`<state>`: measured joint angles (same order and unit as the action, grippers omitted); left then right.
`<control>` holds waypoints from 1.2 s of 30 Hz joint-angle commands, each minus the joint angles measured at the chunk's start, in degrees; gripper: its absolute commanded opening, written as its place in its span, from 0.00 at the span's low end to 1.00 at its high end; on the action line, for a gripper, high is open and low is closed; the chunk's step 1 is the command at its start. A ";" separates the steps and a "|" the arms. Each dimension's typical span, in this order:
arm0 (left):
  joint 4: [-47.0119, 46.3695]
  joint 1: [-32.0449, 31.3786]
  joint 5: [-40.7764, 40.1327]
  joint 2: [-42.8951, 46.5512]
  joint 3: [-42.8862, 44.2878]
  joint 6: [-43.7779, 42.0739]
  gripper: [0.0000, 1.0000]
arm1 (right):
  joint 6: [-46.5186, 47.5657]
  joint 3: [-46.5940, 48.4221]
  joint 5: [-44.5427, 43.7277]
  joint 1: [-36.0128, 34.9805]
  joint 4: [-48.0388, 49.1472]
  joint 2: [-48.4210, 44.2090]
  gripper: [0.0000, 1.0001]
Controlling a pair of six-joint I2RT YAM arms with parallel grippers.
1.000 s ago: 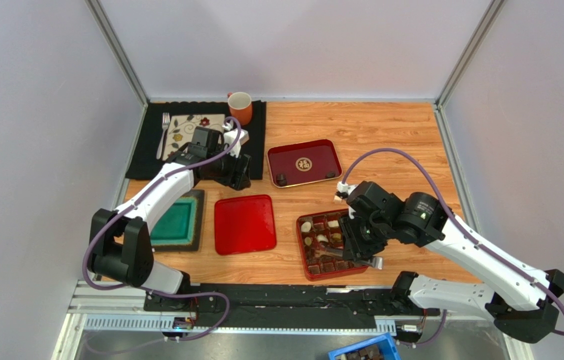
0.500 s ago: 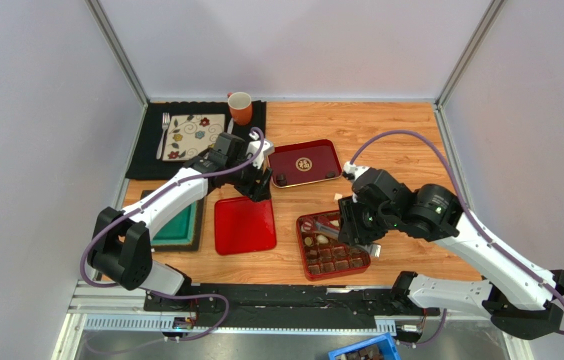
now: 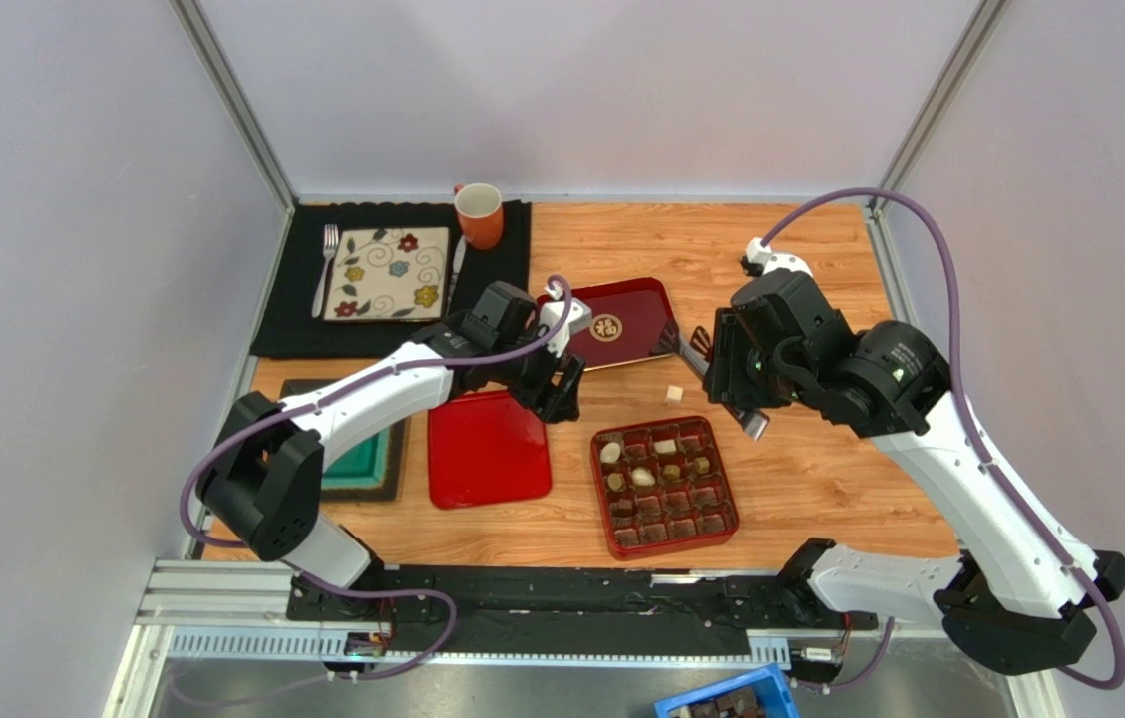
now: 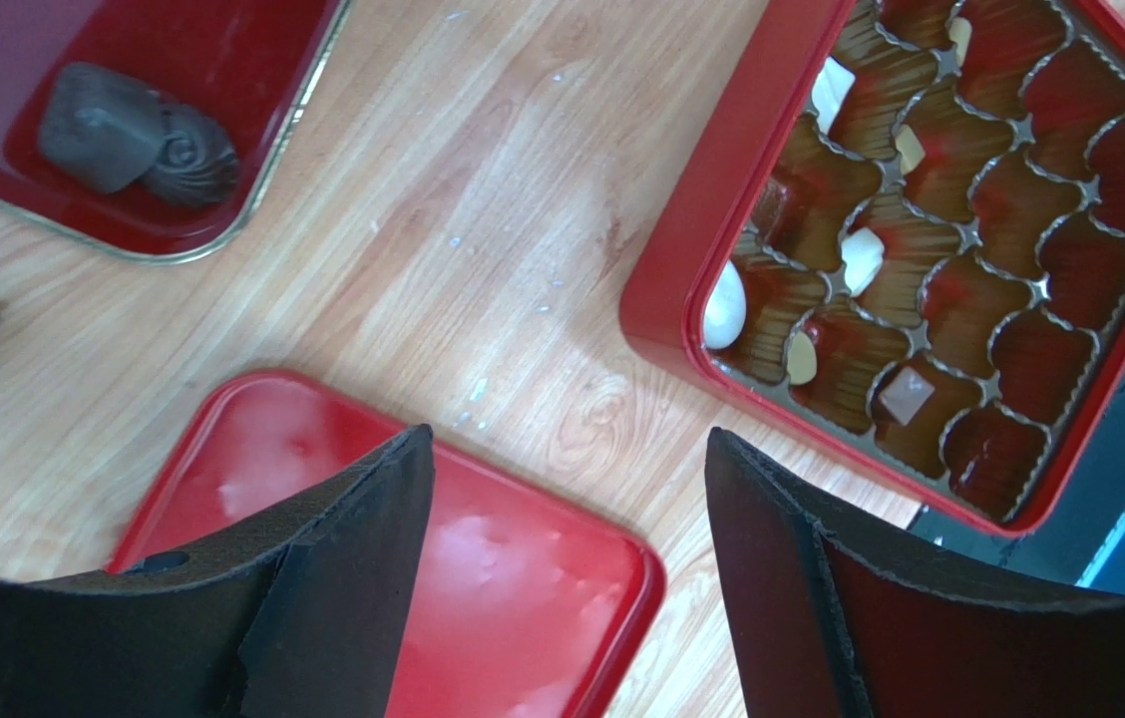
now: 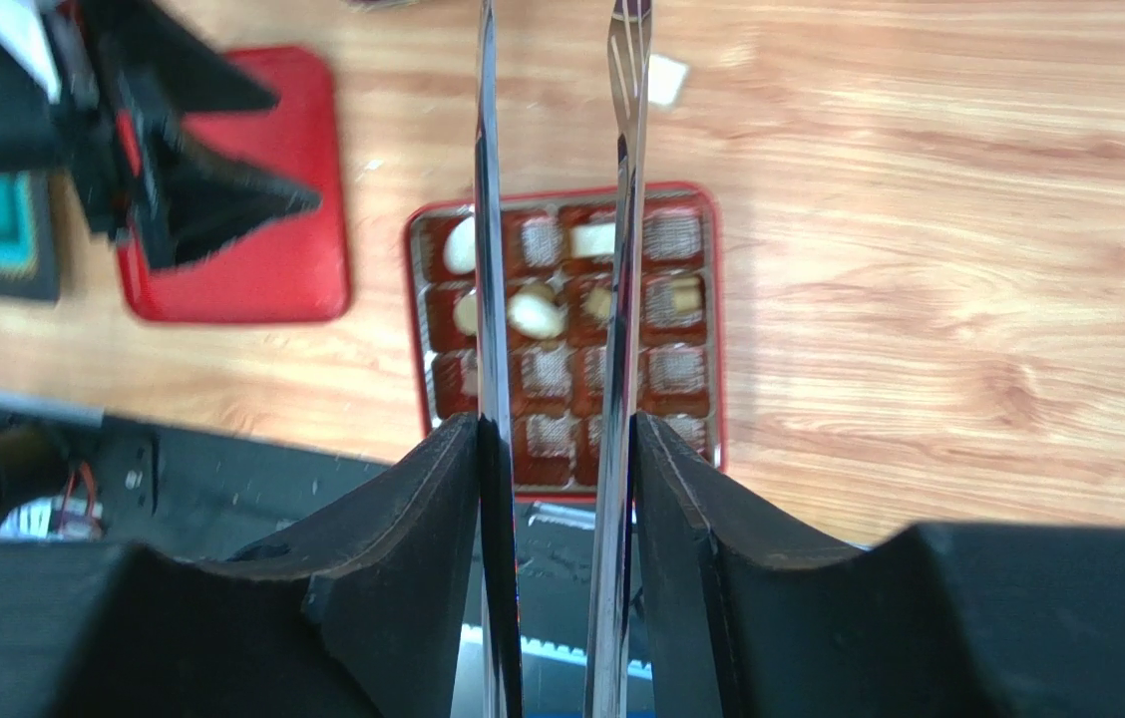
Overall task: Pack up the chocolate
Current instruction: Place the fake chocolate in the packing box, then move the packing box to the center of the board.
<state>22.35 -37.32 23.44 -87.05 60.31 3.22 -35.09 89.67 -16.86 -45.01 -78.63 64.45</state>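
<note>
Chocolate pieces [image 5: 534,311], brown and cream, in red gridded box [image 4: 681,247], one cream square [image 3: 669,394] on wooden desk [image 3: 808,464], my right gripper [image 5: 554,449] pinching metal tongs [image 5: 624,225], left gripper [image 4: 569,479] spread.

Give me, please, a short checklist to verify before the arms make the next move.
1. Left tool open, empty: ok.
2. Right tool grips the tongs: ok.
3. Tongs carry nothing: ok.
4. Cream piece packed in the box: not ok, it lies on the table.
5. Tray emptied: not ok, three dark pieces lie inside.
6. Box has free compartments: ok.
</note>
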 commanded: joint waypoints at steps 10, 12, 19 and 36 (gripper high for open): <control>-8.19 -9.43 -7.97 -6.38 -0.20 3.19 0.76 | 2.92 1.65 -0.63 5.55 -9.35 0.86 0.43; -8.81 -10.58 -9.02 -7.52 0.06 3.02 0.76 | 3.10 1.39 -0.10 5.81 -8.91 0.86 0.43; -6.09 -12.25 -15.61 -12.62 3.31 -1.46 0.76 | 3.36 0.77 0.87 6.25 -7.94 0.51 0.43; -5.91 -5.92 -23.35 -4.10 -5.29 -10.33 0.76 | 6.00 -1.95 4.20 6.61 -1.09 3.67 0.43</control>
<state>15.73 -45.19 1.98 -95.15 56.69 -3.11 -30.72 88.79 -14.20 -38.79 -78.67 67.02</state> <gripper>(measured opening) 0.760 0.428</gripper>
